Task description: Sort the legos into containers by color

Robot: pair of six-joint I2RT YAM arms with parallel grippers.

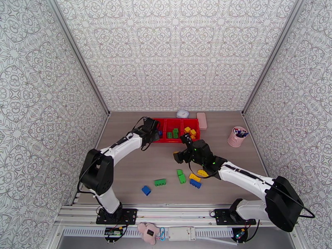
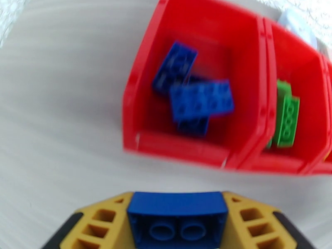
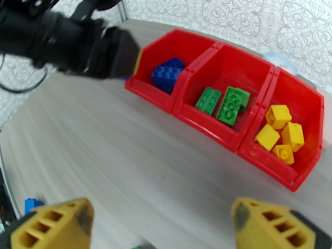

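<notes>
Left gripper (image 2: 178,236): you gripped a blue lego (image 2: 177,207), lower centre.
Right gripper (image 3: 162,225): you had it spread wide, lower edge.

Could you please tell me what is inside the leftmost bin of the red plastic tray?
The leftmost bin of the red plastic tray holds blue studded plastic bricks, at least three, piled loosely. The top one covers parts of the others and the floor beneath.

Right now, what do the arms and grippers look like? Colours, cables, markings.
Both arms, left arm and right arm, have white links, black joint housings and loose black cables. A green light glows on the right arm's wrist. The left gripper and right gripper have mustard-yellow fingers with rectangular cut-outs and black trim.
</notes>
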